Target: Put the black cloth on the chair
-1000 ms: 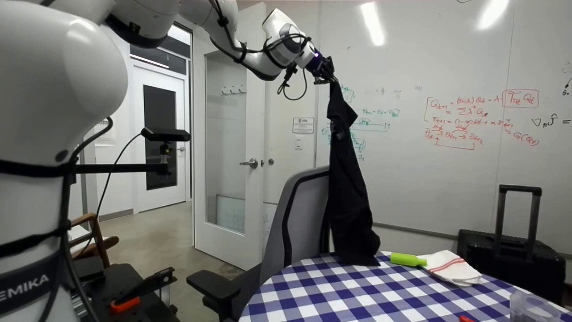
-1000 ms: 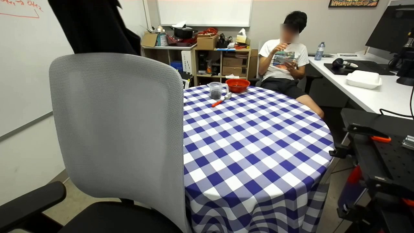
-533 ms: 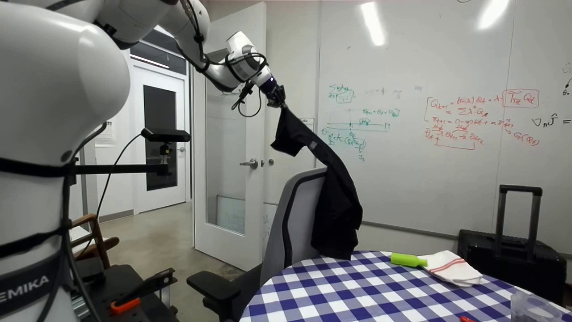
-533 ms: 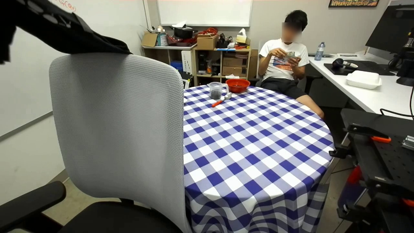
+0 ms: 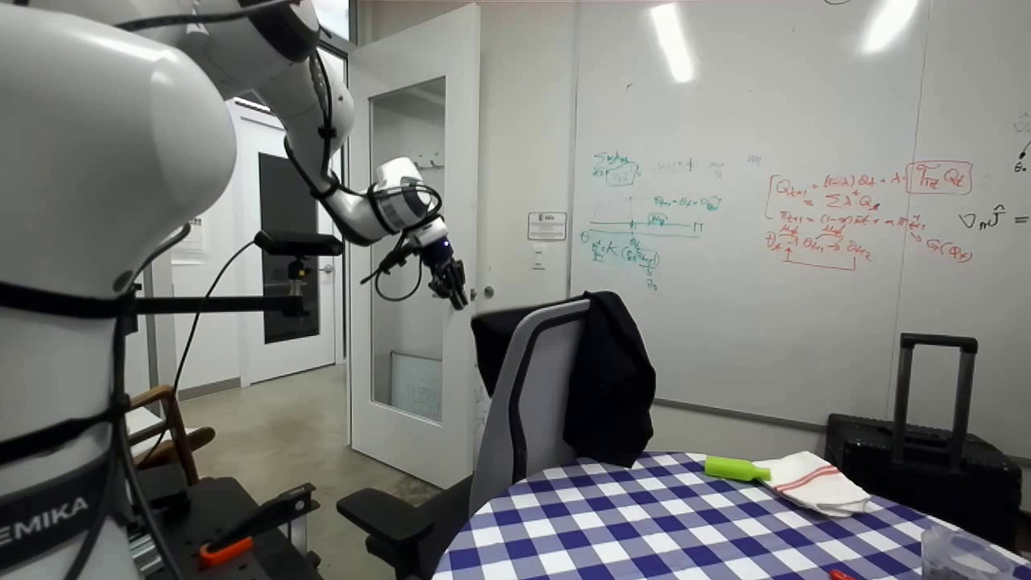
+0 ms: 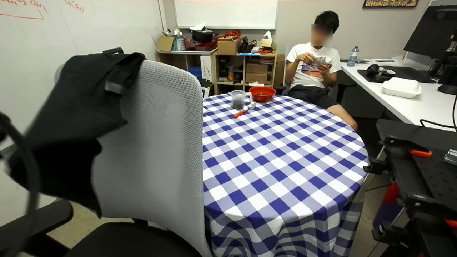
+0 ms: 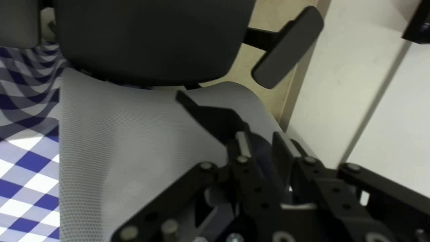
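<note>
The black cloth is draped over the top edge of the grey mesh chair back, with one part hanging on the table side and another behind. In an exterior view the cloth covers the left part of the chair back, its lower end blurred. My gripper is apart from the cloth, behind the chair at about the height of its top. In the wrist view the gripper has its fingers apart, with part of the cloth showing beyond them against the chair back.
A checkered table stands against the chair, bearing a green bottle and a white towel. The chair has armrests. A glass door is behind the arm. A seated person is across the table.
My gripper has moved left and down in an exterior view, from above the chair to behind it, and let go of the cloth. The cloth's held end has dropped over the chair back.
</note>
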Motion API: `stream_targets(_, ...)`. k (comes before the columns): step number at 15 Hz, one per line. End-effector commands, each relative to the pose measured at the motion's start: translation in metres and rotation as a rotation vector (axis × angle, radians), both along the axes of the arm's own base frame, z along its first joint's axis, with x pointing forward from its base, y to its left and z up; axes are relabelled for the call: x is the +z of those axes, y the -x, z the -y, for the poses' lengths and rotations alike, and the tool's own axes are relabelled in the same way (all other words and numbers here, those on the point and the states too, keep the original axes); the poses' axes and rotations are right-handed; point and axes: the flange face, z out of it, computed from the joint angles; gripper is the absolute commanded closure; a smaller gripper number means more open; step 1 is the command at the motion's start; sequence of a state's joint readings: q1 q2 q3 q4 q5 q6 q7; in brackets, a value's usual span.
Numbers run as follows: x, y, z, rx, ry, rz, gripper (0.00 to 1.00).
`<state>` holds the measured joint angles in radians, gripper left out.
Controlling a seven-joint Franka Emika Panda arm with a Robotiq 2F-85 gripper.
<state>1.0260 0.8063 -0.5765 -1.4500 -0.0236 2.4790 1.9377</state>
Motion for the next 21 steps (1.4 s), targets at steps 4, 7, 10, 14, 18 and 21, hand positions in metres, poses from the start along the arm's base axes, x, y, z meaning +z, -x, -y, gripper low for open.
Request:
stream_targets(4, -0.018, 0.014, -0.001, 0.132, 0.097, -0.157, 0.19)
stream_targets(7, -0.001, 0.008, 0.01, 0.21, 0.107, -0.179, 0.01)
stream_targets(10, 0.034, -0.011, 0.044, 0.225, 0.089, -0.173, 0.0)
stream_targets(14, 0.084, -0.029, 0.108, 0.274, 0.103, -0.201, 0.0)
stream_targets(18, 0.124, -0.024, 0.188, 0.388, 0.153, -0.314, 0.0)
stream_targets(21, 0.145, -0.006, 0.253, 0.478, 0.219, -0.382, 0.0)
